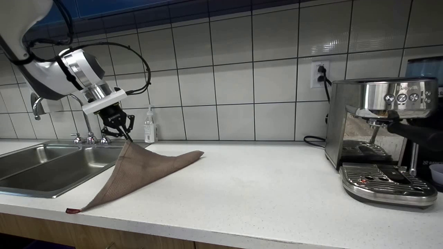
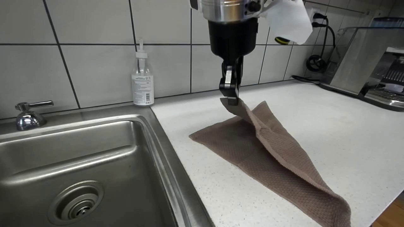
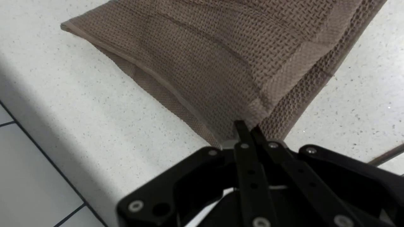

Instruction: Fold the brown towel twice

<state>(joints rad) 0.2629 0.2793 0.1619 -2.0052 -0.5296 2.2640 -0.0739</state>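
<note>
The brown towel (image 1: 145, 171) lies on the counter beside the sink, with one corner lifted up. My gripper (image 1: 128, 138) is shut on that raised corner and holds it above the counter. In an exterior view the towel (image 2: 243, 149) has a lower layer lying flat and an upper part rising to the gripper (image 2: 233, 100). A red tip (image 1: 72, 210) of the towel lies near the counter's front edge. In the wrist view the narrow fingertips (image 3: 249, 126) pinch the towel (image 3: 195, 56), and another layer shows below the lifted one. The exact pinch is partly hidden by the fingers.
A steel double sink (image 1: 55, 193) adjoins the towel's side of the counter (image 1: 242, 193). A soap bottle (image 2: 143, 85) stands by the tiled wall behind the sink. A steel espresso machine (image 1: 384, 138) with a cord stands at the far end of the counter.
</note>
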